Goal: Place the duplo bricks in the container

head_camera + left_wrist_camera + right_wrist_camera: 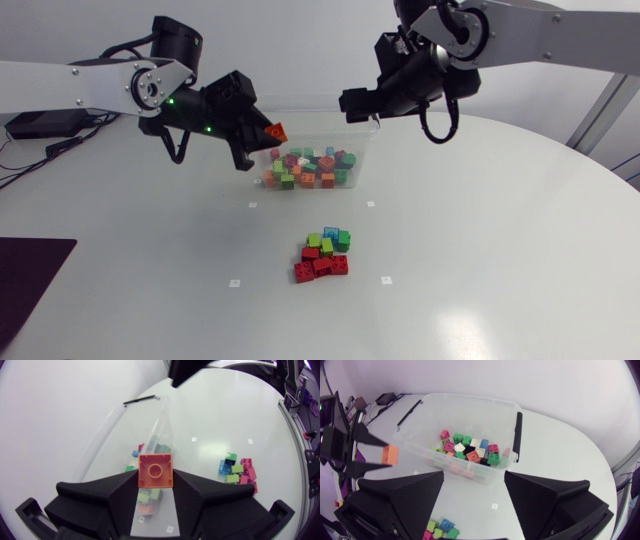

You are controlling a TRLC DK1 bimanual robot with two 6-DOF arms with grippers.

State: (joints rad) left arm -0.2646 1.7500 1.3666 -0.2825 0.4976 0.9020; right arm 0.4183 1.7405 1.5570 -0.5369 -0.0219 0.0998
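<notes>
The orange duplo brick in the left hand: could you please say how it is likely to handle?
The orange duplo brick looks rigid: the left hand pinches its flat sides without deformation. Small, so probably light. Boxy, so unlikely to roll.

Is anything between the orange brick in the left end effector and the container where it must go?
Nothing visible does. The left end effector grips the orange brick by the rim of the container, which has no lid on. The right end effector hangs open at the other side.
</notes>
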